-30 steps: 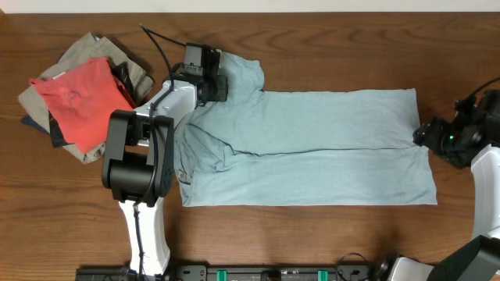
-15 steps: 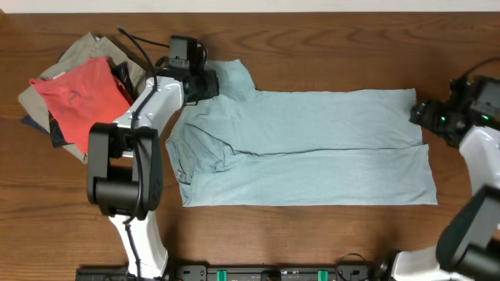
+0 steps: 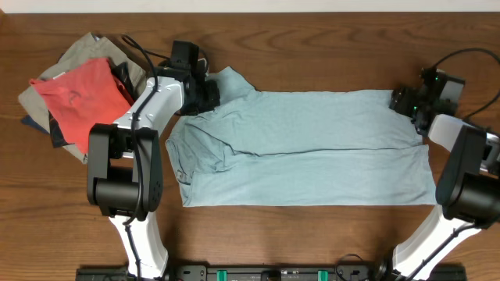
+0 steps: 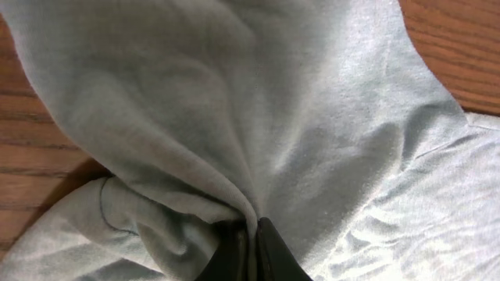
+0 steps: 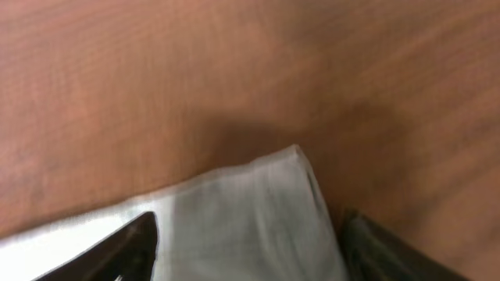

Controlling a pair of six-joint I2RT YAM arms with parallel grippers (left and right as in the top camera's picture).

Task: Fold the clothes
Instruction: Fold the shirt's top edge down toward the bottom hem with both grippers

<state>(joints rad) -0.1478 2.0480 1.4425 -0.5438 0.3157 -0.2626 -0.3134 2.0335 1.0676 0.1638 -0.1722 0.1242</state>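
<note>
**Overhead view.** The pale blue T-shirt (image 3: 312, 148) lies flat across the middle of the brown wood-grain worktop (image 3: 312, 242) as a long rectangle. A lengthwise crease runs along it, and its left end is rumpled. At the far left, apart from it, a red-orange garment (image 3: 78, 94) sits on top of a khaki-beige garment (image 3: 43, 86). The left arm (image 3: 129, 168) rises from the near edge and bends rightward at the wrist, bringing the left claw (image 3: 211, 95) to the shirt's upper-left part. The right arm (image 3: 461, 172) runs up the right side with its wrist turned left, placing the right claw (image 3: 402, 101) at the shirt's upper-right corner.

**Left wrist view.** Only this view shows the grip: the dark fingers (image 4: 269, 254) are clenched on a pinch of the thin, soft knit, and folds radiate from that point.

**Right wrist view.** The blurred frame shows the right claw released. Its fingers (image 5: 129, 242) stand wide apart, and the shirt's hemmed corner lies between them, unclamped.
</note>
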